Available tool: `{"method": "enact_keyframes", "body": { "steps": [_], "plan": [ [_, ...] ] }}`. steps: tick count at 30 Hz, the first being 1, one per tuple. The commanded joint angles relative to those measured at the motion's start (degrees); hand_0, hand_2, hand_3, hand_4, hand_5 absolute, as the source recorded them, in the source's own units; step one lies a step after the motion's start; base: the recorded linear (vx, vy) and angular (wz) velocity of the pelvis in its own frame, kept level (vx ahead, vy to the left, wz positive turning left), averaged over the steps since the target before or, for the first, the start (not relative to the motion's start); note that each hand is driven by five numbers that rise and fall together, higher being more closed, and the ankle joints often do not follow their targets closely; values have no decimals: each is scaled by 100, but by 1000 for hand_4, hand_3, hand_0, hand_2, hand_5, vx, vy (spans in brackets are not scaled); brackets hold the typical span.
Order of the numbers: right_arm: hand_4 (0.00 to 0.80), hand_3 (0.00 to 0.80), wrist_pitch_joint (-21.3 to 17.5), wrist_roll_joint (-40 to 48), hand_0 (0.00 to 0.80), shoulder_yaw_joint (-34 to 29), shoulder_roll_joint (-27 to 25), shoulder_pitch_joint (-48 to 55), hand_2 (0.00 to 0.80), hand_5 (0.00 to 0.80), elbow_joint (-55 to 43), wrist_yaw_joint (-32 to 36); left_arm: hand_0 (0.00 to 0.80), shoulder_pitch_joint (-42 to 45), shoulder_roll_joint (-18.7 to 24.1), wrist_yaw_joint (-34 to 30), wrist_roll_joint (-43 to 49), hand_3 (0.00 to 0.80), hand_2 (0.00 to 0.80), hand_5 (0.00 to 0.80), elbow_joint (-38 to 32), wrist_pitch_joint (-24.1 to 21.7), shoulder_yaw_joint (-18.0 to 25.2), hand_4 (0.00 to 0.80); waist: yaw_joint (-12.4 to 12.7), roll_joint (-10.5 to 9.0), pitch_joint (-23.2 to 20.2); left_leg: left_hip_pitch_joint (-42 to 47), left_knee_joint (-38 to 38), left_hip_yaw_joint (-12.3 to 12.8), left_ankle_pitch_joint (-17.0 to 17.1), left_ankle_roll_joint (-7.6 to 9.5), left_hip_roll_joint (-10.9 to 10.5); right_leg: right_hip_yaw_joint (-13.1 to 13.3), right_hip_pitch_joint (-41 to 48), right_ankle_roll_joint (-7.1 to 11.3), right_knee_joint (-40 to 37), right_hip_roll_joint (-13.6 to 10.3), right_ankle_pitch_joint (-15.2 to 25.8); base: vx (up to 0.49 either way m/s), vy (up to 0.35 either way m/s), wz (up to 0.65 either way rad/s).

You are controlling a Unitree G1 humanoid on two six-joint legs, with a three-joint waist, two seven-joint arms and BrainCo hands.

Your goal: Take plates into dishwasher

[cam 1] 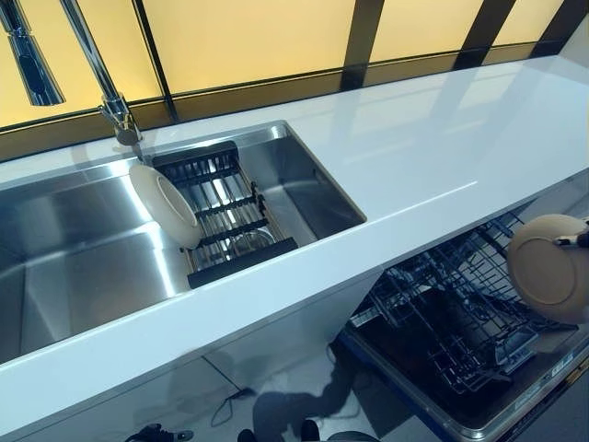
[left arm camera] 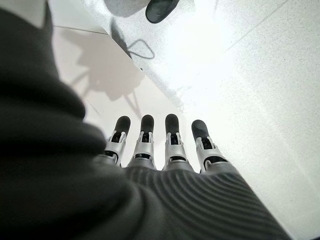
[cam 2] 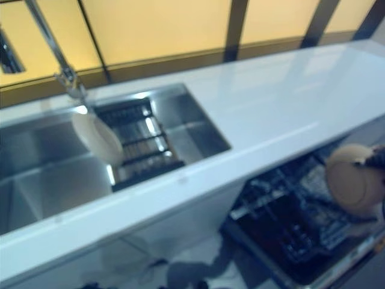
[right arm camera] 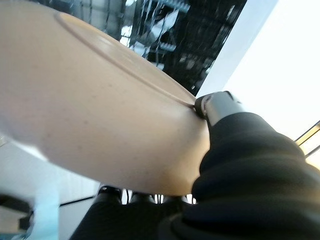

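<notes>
A beige plate (cam 1: 548,267) hangs over the open dishwasher's wire rack (cam 1: 460,313) at the far right. My right hand (right arm camera: 220,106) is shut on it: the thumb presses on the rim and the fingers (right arm camera: 131,196) lie under the plate (right arm camera: 90,110). In the eye views only a dark bit of that hand (cam 1: 579,240) shows at the plate's edge. A white plate (cam 1: 166,204) leans on its edge in the black drying rack (cam 1: 230,216) inside the sink. My left hand (left arm camera: 172,142) hangs low over the floor with straight fingers and holds nothing.
The steel sink (cam 1: 74,258) is set in a long white counter (cam 1: 433,147), with a tall tap (cam 1: 106,87) behind it. The dishwasher stands open below the counter's right part, and its lower rack (right arm camera: 165,30) shows behind the beige plate.
</notes>
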Motion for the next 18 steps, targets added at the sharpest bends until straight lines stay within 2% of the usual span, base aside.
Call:
{"method": "enact_keyframes", "body": {
  "steps": [1,5,18],
  "plan": [
    [800,800,-253,-300,800,152,138,-126,800,800,-102,-71,0,-126,145,14,170,0,0,0,247,37,84,0,236,-189,-167,353,52,-67,-396,-118,213,-167,-256,805,76,-469,335,0,0,0],
    [800,800,-491,-434,800,395,351,-264,800,800,-31,-107,0,-147,138,28,171,0,0,0,229,38,62,0,306,-157,-133,344,65,-97,-404,-118,205,-235,-237,804,65,-496,330,0,0,0],
    [800,800,-514,-750,800,1057,1079,-498,800,800,207,-225,0,-190,59,24,185,0,0,0,172,80,-2,0,456,-73,-68,316,69,-205,-382,-137,197,-360,-194,801,61,-556,311,-4,0,4]
  ]
}}
